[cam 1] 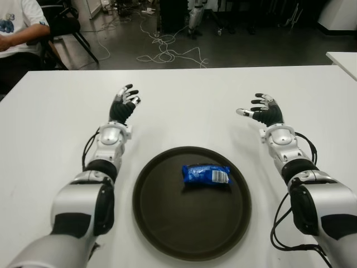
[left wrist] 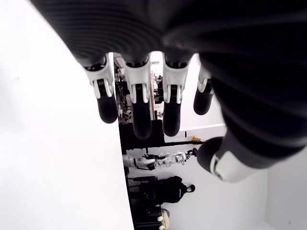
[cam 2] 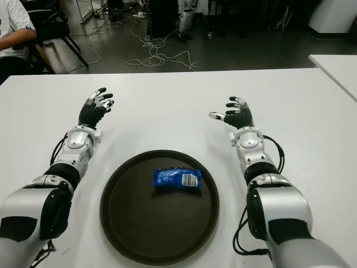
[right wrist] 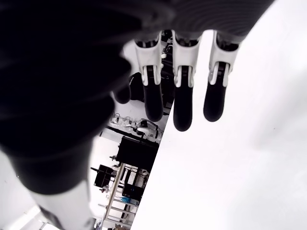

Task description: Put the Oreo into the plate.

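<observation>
The left hand (cam 1: 124,105) shows over the white table (cam 1: 184,100), far and to the left of the plate, its fingers (left wrist: 139,108) spread loosely and holding nothing. The right hand (cam 1: 264,111) shows on the other side, far and to the right of the plate, likewise relaxed and empty, its fingers (right wrist: 182,103) extended. Whether either hand touches the tabletop cannot be told. In both wrist views the dark ribbed palm fills much of the picture, so only the fingers, with their white joints and black rubbery tips, are seen clearly.

The Oreo (cam 1: 206,175), a small blue foil packet with crimped ends and a white patch, lies flat inside the plate (cam 1: 162,223), in its far half and slightly right of centre. The plate is round, dark and matte, with a low raised rim; its near edge is just inside the frame in the left eye view.

At the far left a seated person (cam 1: 19,25) in a white shirt is cut off by the frame. Loose cables (cam 1: 167,56) tangle on the grey floor beyond the table.
</observation>
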